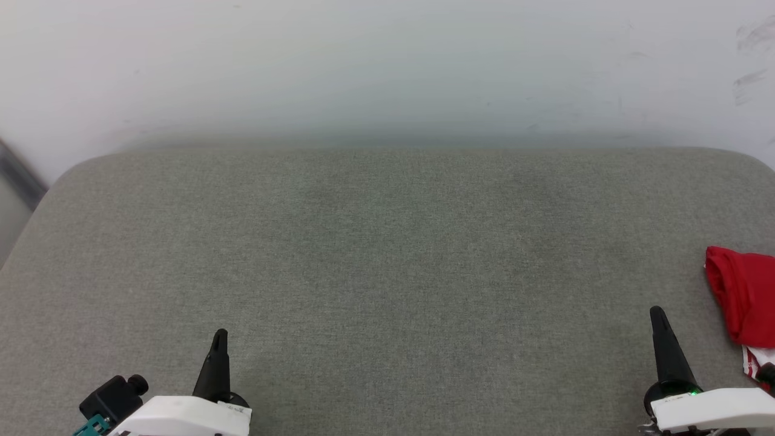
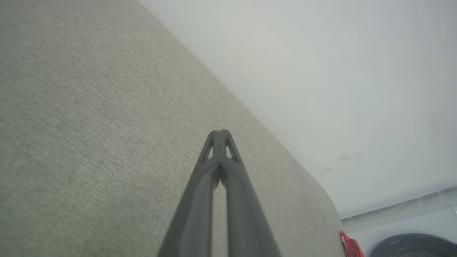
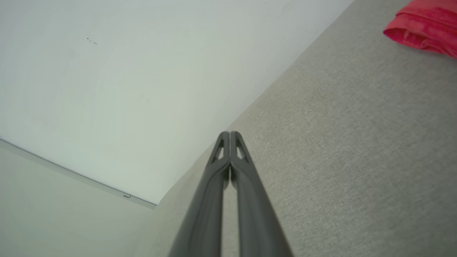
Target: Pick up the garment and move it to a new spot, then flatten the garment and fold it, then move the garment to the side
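Observation:
The garment (image 1: 745,297), red with a bit of white striped trim low down, lies folded at the right edge of the grey fabric surface (image 1: 387,254), partly cut off by the head view's border. It also shows as a red fold (image 3: 425,28) in the right wrist view and a red sliver (image 2: 351,246) in the left wrist view. My right gripper (image 1: 658,315) is shut and empty, a short way left of the garment, not touching it. My left gripper (image 1: 221,336) is shut and empty at the lower left, far from it. Both pairs of fingertips (image 2: 220,134) (image 3: 229,135) press together.
A pale wall (image 1: 387,66) rises behind the grey surface, whose back corners are rounded. A dark round object (image 2: 414,246) sits on the floor beyond the surface's end in the left wrist view.

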Tool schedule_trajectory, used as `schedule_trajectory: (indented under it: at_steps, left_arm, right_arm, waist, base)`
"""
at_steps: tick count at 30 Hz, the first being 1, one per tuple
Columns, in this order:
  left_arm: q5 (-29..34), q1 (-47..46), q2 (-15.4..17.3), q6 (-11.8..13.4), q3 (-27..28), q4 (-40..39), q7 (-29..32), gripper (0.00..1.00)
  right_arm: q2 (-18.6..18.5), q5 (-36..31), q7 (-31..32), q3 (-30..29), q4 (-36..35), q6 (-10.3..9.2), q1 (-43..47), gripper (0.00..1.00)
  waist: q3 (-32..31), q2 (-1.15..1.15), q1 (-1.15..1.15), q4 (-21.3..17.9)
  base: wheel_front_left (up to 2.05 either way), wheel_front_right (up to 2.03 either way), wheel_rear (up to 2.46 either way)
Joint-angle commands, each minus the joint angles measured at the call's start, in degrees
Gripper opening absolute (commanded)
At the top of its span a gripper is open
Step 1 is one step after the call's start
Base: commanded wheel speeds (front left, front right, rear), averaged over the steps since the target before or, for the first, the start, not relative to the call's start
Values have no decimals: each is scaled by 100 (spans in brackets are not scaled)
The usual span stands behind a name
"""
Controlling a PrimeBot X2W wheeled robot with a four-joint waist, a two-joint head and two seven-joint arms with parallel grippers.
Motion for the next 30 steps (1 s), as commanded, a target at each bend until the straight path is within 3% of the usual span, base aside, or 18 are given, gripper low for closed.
schedule_trajectory:
  at_steps: [1, 30]
  left_arm:
    - [-220, -161, 24, -49, 49, -28, 46, 0]
    - [-2039, -464, 24, -266, 258, 184, 476, 0]
  right_arm:
    - [-55, 213, 47, -7, -12, 0, -147, 0]
    - [-55, 1883, 490, -58, 251, -1, -482, 0]
  waist:
    - [1, 0, 0, -1]
    - [21, 0, 0, -17]
  base:
    - [0, 0, 0]
    - [0, 0, 0]
